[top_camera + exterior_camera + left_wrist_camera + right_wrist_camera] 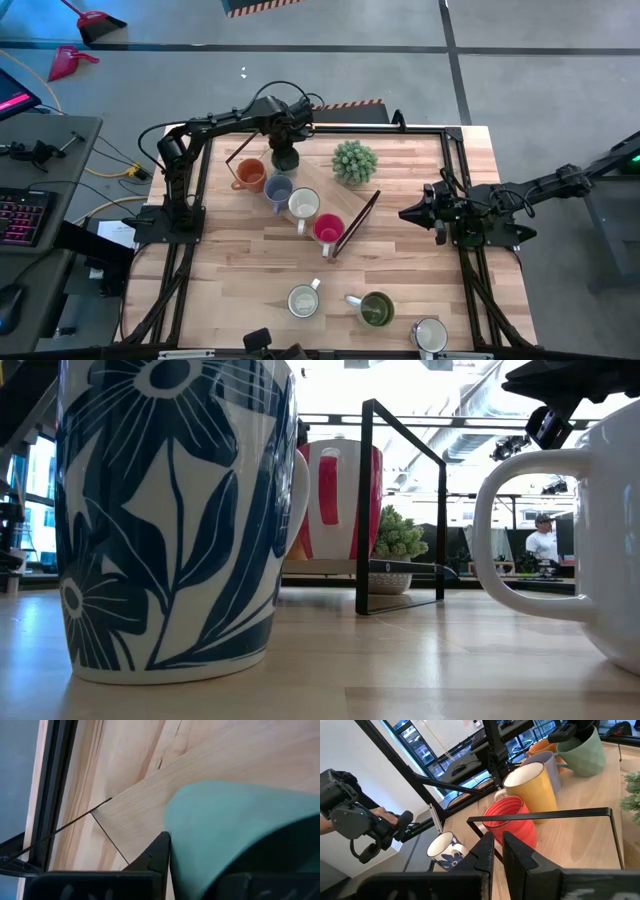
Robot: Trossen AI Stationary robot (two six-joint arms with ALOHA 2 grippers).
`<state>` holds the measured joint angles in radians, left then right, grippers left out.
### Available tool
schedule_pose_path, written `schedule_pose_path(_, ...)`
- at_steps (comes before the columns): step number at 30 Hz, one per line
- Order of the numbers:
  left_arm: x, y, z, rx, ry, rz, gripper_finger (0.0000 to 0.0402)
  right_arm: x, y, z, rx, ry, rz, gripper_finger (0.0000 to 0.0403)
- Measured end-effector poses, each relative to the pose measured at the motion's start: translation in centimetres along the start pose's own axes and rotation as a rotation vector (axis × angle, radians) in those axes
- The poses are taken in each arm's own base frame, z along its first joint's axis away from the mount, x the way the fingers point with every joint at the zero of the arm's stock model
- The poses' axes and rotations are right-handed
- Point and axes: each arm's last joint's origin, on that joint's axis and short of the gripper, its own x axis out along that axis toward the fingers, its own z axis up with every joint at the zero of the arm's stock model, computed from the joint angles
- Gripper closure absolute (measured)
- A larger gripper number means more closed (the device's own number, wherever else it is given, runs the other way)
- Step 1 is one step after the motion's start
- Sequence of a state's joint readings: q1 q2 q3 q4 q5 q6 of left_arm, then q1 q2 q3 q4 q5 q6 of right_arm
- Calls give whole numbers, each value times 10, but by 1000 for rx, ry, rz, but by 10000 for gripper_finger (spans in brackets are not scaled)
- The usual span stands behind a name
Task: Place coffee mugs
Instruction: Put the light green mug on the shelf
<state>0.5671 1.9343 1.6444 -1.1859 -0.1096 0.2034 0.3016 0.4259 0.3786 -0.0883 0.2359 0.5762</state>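
A pale green mug (583, 751) is gripped in the left gripper (286, 152); orange (249, 175), blue-grey (278, 189), cream (303, 206) and red (328, 229) mugs are seen beside it.

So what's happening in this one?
The left gripper holds a green mug over the far end of the wooden rack, next to a row of orange, grey, cream and red mugs. The right gripper waits beside the rack. Three more mugs sit near the table's front edge.

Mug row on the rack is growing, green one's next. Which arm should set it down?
Left. The left gripper already holds the green mug over the rack's far end, beside the orange mug. The right gripper waits empty at the table's right edge.
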Motion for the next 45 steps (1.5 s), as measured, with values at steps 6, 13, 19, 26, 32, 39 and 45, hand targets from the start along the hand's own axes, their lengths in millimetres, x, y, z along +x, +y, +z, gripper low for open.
schedule_pose_path(6,7,-1,-4,21,26,6,369,0,0,0,0,1,1,386)
schedule_pose_path(13,7,0,-4,28,29,34,368,0,0,0,1,-1,5,386)
schedule_pose_path(19,3,1,-1,10,5,22,368,0,0,0,1,-1,5,386)
schedule_pose_path(26,3,1,-4,-5,38,21,368,0,0,0,1,-1,6,386)
schedule_pose_path(32,3,1,-4,18,43,26,368,0,1,0,1,11,24,386)
schedule_pose_path(39,2,1,-5,19,46,26,366,0,1,0,-10,21,41,386)
schedule_pose_path(45,2,1,-5,15,53,51,319,0,1,0,-26,21,41,386)
